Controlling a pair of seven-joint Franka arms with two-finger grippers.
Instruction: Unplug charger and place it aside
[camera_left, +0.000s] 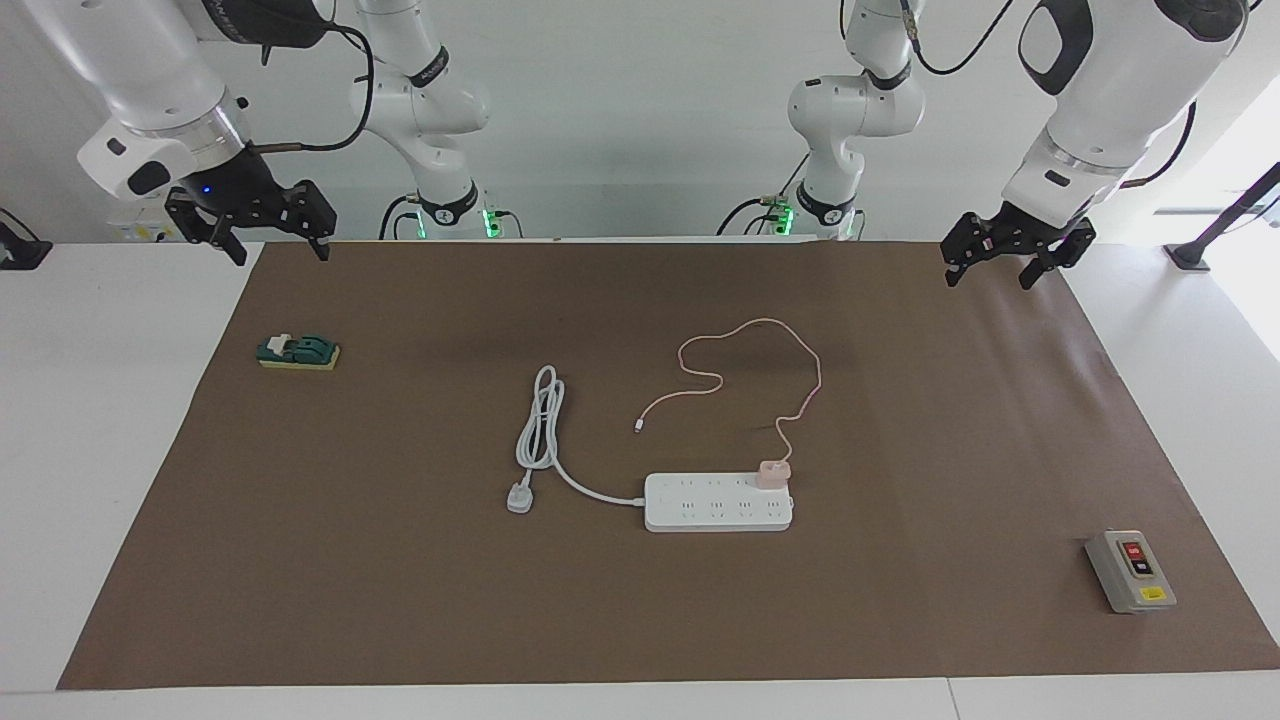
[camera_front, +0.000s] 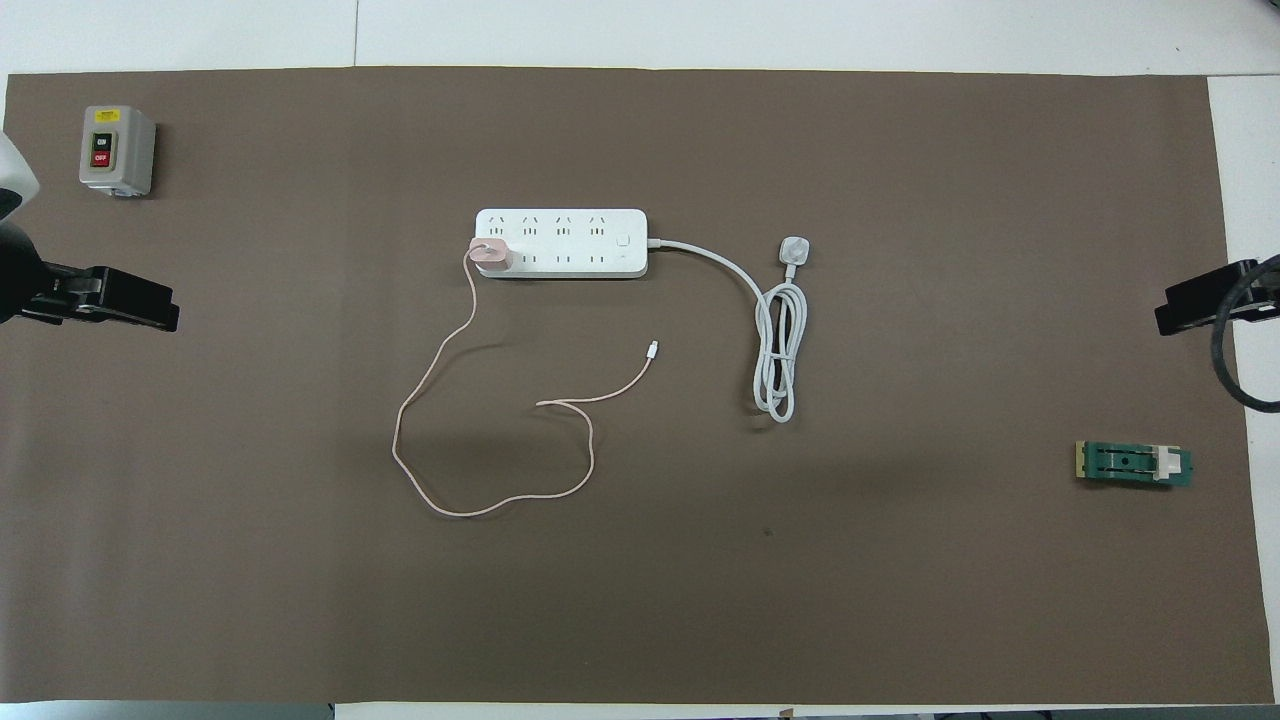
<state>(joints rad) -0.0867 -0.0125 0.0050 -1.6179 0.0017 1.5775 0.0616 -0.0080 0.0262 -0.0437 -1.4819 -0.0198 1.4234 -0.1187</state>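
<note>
The charger (camera_left: 773, 472), a small pale pink cube, is plugged into the white power strip (camera_left: 715, 505) at the strip's end toward the left arm. It also shows in the overhead view (camera_front: 490, 255) on the power strip (camera_front: 560, 243). Its thin pink cable (camera_left: 818, 385) loops loosely on the mat nearer to the robots, with the free end lying beside the loop (camera_front: 652, 350). My left gripper (camera_left: 990, 278) is open and empty, raised over the middle of the mat's edge at the left arm's end. My right gripper (camera_left: 280, 255) is open and empty, raised over the middle of the edge at the right arm's end.
A grey switch box (camera_left: 1130, 570) with red and black buttons stands toward the left arm's end, farther from the robots than the strip. A green and yellow block (camera_left: 298, 352) lies toward the right arm's end. The strip's white cord (camera_left: 540, 420) lies coiled beside it on the brown mat (camera_left: 400, 600).
</note>
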